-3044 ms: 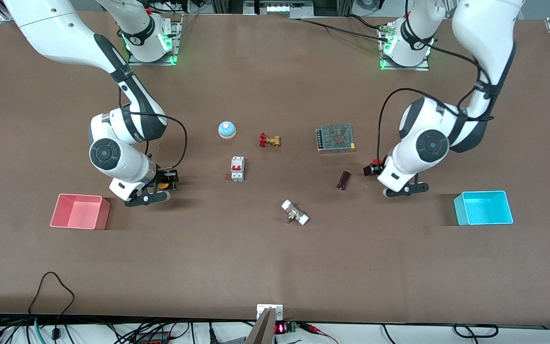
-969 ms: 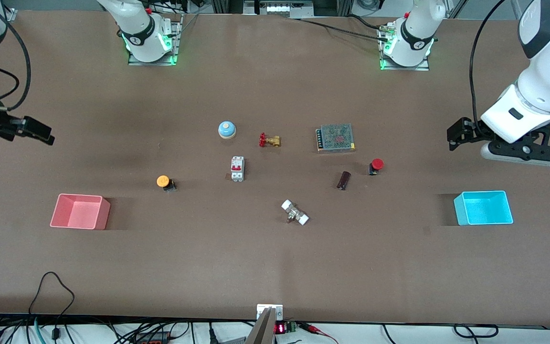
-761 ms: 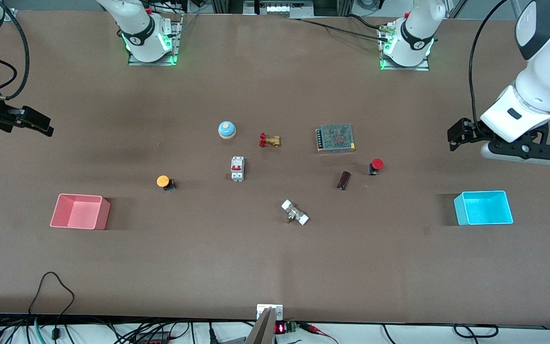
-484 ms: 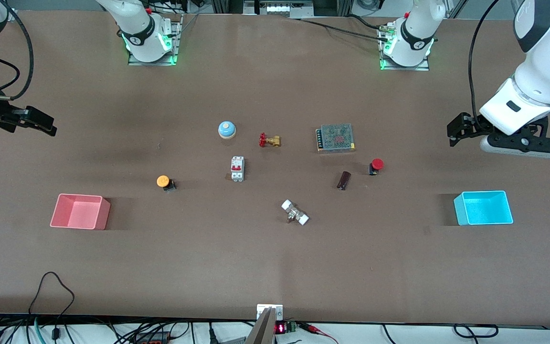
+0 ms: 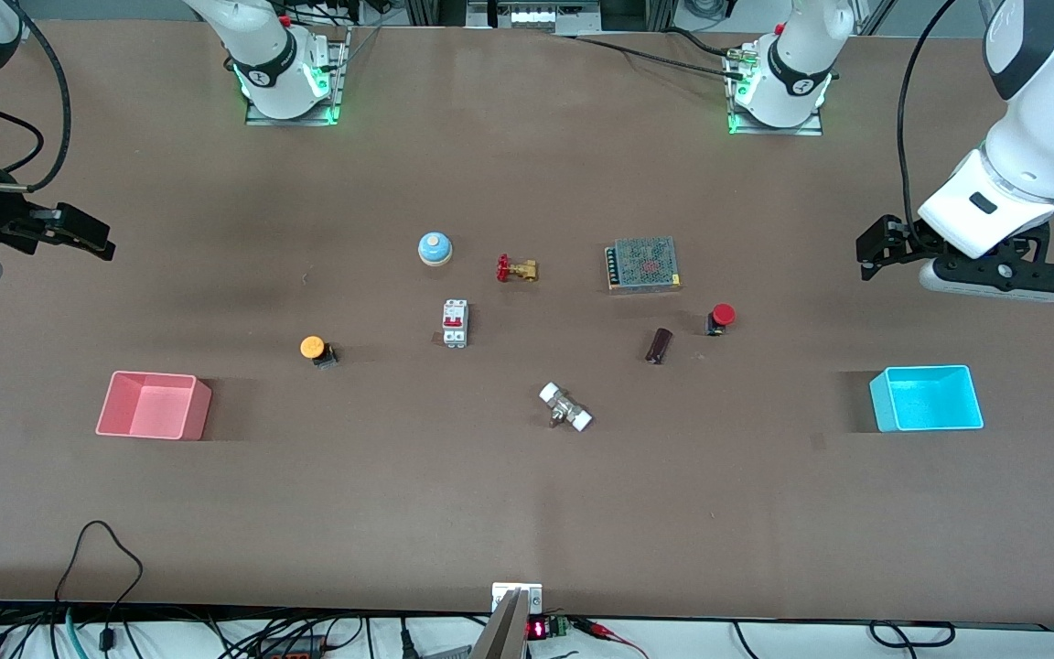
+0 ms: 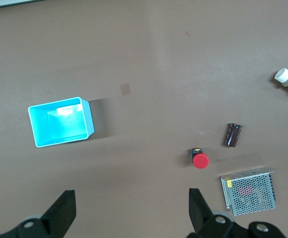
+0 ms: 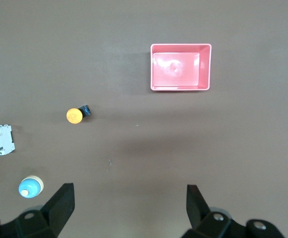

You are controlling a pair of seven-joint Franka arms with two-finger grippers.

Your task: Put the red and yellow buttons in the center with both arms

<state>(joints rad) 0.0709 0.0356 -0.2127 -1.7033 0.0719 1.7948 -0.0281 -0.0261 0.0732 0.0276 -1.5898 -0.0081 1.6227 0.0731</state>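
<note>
— Red button [image 5: 721, 317] lies on the desk [image 5: 527, 513] below our left end effector [image 6: 131, 210], toward the middle from it, beside the dark cylinder [image 5: 659, 345]. Fingers spread wide, holding nothing.

— Yellow button [image 5: 315, 348]?

— It lies on the desk below our right end effector [image 7: 129, 208], near the pink tray [image 5: 154, 405]. We see those fingers spread wide too, empty. Our left one hangs up over the desk near the cyan tray [image 5: 926, 398].
</note>
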